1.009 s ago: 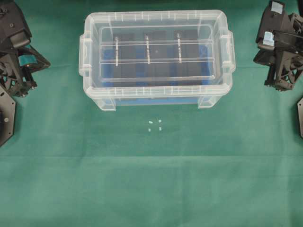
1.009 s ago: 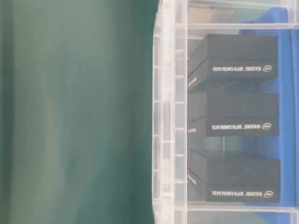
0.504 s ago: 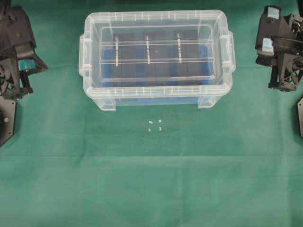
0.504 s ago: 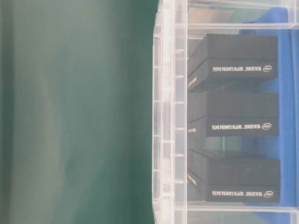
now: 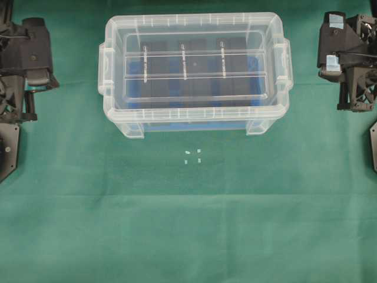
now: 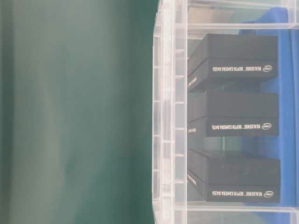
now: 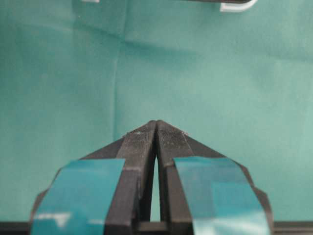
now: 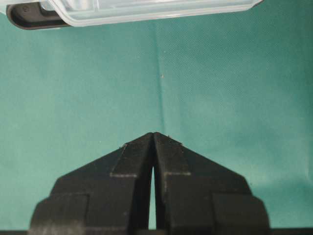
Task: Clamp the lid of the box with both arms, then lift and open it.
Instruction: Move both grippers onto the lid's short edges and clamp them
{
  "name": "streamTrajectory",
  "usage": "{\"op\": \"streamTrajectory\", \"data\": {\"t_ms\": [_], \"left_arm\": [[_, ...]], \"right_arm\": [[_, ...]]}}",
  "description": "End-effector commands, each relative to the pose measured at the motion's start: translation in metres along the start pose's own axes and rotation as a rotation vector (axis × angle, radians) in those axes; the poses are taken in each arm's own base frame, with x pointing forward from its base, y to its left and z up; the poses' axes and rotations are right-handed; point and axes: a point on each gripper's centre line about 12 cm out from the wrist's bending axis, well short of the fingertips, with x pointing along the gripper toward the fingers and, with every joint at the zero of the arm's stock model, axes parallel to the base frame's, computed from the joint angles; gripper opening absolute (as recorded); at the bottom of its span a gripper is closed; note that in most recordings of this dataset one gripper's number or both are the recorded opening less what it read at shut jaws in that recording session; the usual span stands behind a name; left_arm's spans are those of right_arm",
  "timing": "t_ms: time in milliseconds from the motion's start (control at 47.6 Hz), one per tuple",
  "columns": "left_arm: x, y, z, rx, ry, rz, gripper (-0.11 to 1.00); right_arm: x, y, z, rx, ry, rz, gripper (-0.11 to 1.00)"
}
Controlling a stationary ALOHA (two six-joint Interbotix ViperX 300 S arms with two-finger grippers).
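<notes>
The box (image 5: pixel 194 121), a deep clear tub with blue lining and three black slabs (image 6: pixel 233 112) inside, stands at the far middle of the green cloth. The lid (image 5: pixel 194 66) lies flat on it, ribs running lengthwise. My left arm (image 5: pixel 26 59) hangs left of the box and my right arm (image 5: pixel 347 59) right of it, both well apart from it. In the left wrist view my left gripper (image 7: pixel 156 122), with teal tape bands, is shut on nothing over bare cloth. My right gripper (image 8: pixel 153 133) is shut too, and the box's edge (image 8: pixel 146 10) shows beyond it.
Small white marks (image 5: pixel 192 156) lie on the cloth in front of the box. Black base plates sit at the left edge (image 5: pixel 7 147) and right edge (image 5: pixel 373 144). The table-level view shows the box's clear wall (image 6: pixel 168 116) and green cloth.
Both arms have turned. The left arm's teal tape no longer shows from overhead. Box and lid have not moved.
</notes>
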Motion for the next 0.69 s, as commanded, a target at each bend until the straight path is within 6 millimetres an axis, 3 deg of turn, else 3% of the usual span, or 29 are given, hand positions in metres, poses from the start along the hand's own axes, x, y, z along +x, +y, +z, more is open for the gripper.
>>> {"op": "streamTrajectory", "data": {"t_ms": [0, 672], "left_arm": [[-0.001, 0.003, 0.014, 0.006, -0.012, 0.004, 0.01], [0.04, 0.023, 0.069, 0.0, 0.052, -0.007, 0.01]], "right_arm": [[-0.006, -0.002, 0.009, 0.001, -0.031, -0.007, 0.0], [0.013, -0.008, 0.044, -0.008, -0.023, -0.002, 0.0]]}}
